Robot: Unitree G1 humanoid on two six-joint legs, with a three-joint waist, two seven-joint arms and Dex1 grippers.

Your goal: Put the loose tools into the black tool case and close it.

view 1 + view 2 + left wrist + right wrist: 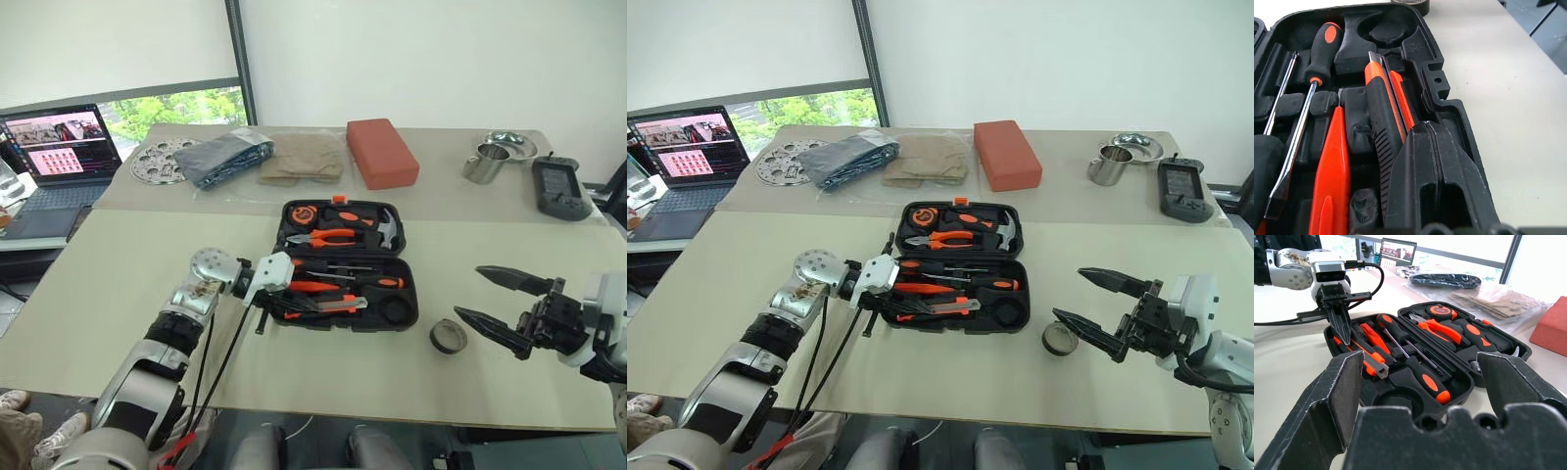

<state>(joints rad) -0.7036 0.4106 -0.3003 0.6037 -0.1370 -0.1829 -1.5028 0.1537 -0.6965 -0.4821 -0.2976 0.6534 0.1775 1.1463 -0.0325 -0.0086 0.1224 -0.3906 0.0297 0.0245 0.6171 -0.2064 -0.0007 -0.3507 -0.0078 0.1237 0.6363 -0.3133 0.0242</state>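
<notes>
- Beige table (118, 284) carries the open black tool case (411, 294); 2 screwdrivers slotted inside.
- Left gripper (1343, 328) pinched together over the utility knife (1382, 122), hiding its near end.
- Right gripper (492, 299) gapes wide beside the tape roll (448, 336).

At the far side of the beige surface (147, 284) you have a red-orange rectangular block (381, 152), a folded tan cloth in clear plastic (302, 159), a dark blue folded bundle (224, 157) and a perforated round metal disc (157, 162). Far right you see a steel mug (486, 164), a shallow steel bowl (509, 144) and a black handheld device (560, 188). An open laptop (61, 157) stands at your left.
</notes>
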